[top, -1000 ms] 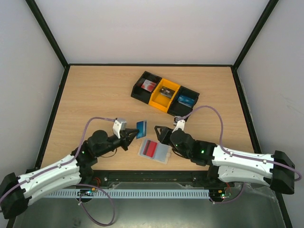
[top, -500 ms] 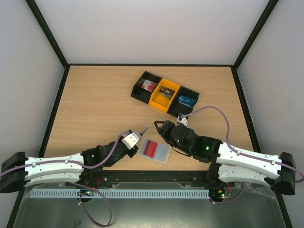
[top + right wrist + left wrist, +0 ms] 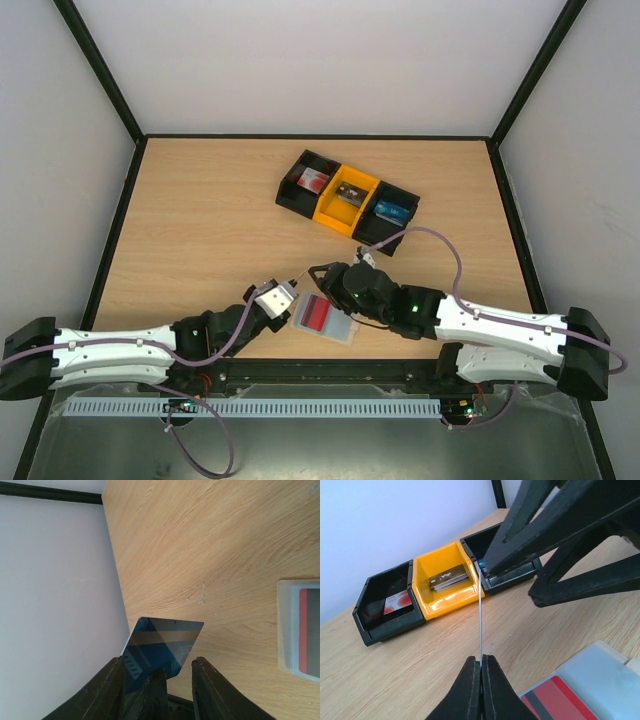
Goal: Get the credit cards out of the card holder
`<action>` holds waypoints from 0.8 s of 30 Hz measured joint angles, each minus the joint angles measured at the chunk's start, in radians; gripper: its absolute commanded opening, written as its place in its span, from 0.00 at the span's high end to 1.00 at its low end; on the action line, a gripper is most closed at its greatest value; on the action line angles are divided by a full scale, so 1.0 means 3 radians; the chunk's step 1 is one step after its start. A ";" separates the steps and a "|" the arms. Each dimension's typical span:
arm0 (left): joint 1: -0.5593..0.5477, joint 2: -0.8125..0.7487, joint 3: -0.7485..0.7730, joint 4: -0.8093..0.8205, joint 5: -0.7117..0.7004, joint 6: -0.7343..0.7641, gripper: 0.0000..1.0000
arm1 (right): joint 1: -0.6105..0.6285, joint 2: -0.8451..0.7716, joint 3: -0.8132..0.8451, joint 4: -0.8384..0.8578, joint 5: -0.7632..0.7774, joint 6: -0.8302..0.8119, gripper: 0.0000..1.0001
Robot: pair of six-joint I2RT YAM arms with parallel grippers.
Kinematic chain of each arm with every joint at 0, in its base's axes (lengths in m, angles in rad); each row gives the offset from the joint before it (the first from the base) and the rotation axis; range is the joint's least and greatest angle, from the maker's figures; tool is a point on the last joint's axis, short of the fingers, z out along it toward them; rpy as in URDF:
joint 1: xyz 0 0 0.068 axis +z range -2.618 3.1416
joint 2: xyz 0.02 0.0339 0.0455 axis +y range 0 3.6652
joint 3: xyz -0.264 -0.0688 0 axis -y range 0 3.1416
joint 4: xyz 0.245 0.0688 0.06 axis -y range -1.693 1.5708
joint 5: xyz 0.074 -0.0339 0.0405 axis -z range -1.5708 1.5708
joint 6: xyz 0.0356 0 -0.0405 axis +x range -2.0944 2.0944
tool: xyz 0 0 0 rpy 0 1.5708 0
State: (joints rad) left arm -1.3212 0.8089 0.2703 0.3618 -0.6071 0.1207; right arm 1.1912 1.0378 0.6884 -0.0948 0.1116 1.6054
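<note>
Looks like a handoff: left gripper is pinched on a blue card just beside the card holder, edge-up so the right gripper, jaws apart, can straddle it, while a red card sits inside the holder.

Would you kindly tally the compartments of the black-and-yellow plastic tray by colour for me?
Black plastic compartments: 2
Yellow plastic compartment: 1
Total: 3
</note>
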 measured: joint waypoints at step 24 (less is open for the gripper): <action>-0.0018 -0.0033 -0.0125 0.0071 -0.0025 0.0062 0.97 | 0.0000 0.0262 0.0015 0.0422 -0.0284 -0.0011 0.69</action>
State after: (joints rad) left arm -1.3266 0.7990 0.2329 0.3832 -0.6147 0.1394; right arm 1.1912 1.1164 0.6930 0.0319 0.0265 1.6020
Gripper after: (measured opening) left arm 0.028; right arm 0.314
